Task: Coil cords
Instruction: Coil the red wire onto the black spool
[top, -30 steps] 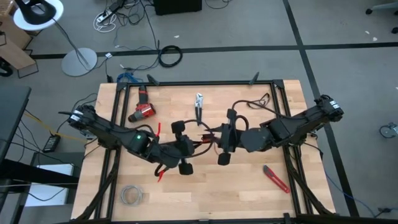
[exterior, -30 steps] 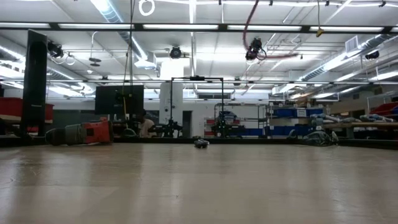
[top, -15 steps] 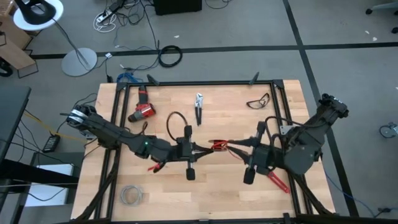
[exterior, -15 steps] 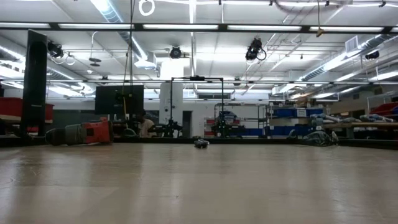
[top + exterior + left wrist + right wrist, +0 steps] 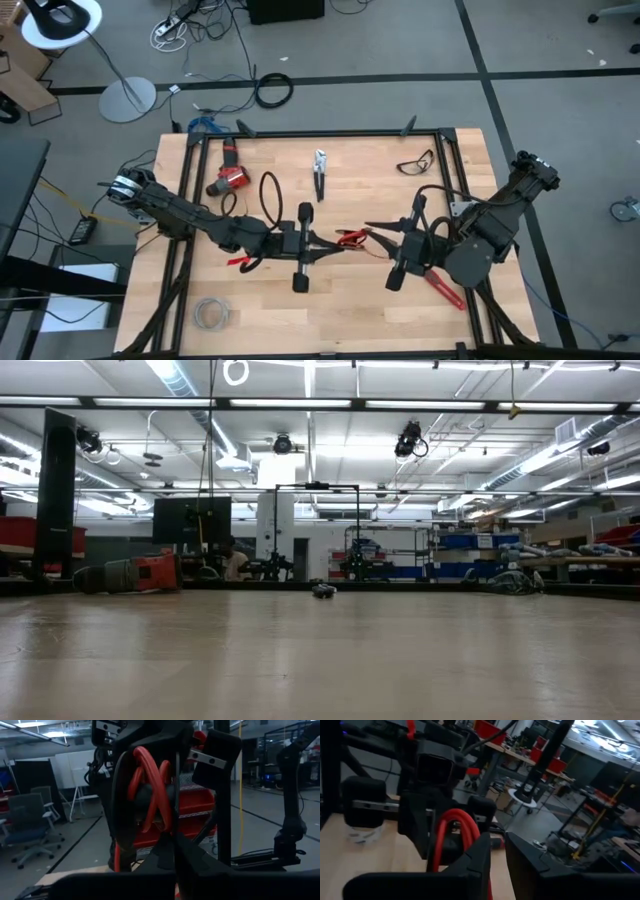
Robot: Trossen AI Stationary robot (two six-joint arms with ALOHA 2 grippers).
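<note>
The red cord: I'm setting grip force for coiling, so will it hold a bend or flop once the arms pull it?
Likely floppy: the red cord curls in loose loops in front of the left gripper and arcs near the right gripper. It looks thin beside the fingers, so probably light and apt to slip. Loops may spring open when released.
</note>
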